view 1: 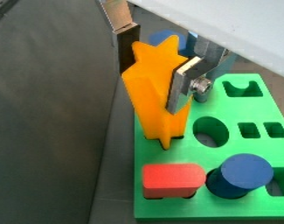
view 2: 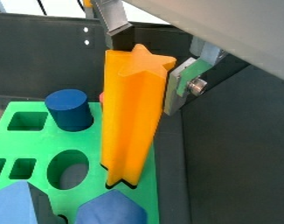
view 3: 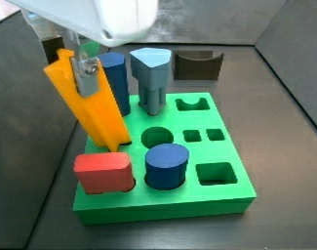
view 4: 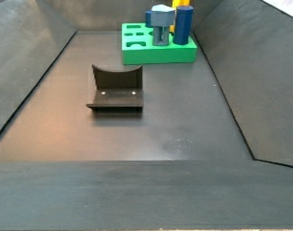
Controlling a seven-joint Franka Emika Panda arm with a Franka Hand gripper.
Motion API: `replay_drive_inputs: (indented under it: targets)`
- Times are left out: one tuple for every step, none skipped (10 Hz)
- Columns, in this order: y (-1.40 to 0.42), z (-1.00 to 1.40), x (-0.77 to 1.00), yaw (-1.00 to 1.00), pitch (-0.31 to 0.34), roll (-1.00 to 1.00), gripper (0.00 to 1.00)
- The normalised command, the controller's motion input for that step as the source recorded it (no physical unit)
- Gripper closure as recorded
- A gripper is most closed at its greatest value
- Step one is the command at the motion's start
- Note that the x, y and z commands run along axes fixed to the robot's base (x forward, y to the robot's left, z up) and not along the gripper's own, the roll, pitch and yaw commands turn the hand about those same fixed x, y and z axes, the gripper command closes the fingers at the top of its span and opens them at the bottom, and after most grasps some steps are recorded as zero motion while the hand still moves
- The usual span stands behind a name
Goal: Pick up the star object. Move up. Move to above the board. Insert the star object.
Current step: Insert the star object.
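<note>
The star object (view 1: 155, 101) is a tall orange-yellow prism with ridged sides. My gripper (view 1: 155, 66) is shut on its upper part, one finger on each side, as both wrist views show (view 2: 148, 59). In a side view the star object (view 3: 96, 107) leans, and its lower end sits at the star hole near the edge of the board (view 3: 187, 200). The board is a thick bright-green block with shaped holes (view 1: 260, 109). In a side view it stands at the far end of the bin (view 4: 160, 54), with the star object (view 4: 160, 16) on it.
On the board stand a red block (view 3: 103, 173), a blue cylinder (view 3: 166, 164) and a blue hexagonal column (view 3: 150, 78). A dark brown holder with a curved top lies on the dark floor, apart from the board. Dark walls ring the bin.
</note>
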Motion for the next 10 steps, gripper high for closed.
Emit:
replay_drive_inputs:
  targets:
    - [0.00,-0.10,0.00,-0.09,0.000,0.00,1.00]
    - [0.03,-0.11,0.00,-0.06,0.000,0.01,1.00]
    - [0.08,-0.12,-0.05,-0.14,0.010,0.01,1.00]
    - [0.00,-0.25,-0.08,-0.32,0.011,0.00,1.00]
    - [-0.09,-0.43,0.00,-0.53,0.004,-0.03,1.00]
    - [-0.20,-0.45,0.00,-0.82,0.000,-0.02,1.00]
    - [-0.15,-0.48,0.00,-0.85,0.000,-0.03,1.00]
    - [0.00,-0.57,0.03,-0.85,0.140,-0.09,1.00]
    - [0.00,-0.46,0.30,-0.13,0.103,0.00,1.00]
    - [-0.12,-0.19,0.00,0.00,-0.050,0.11,1.00]
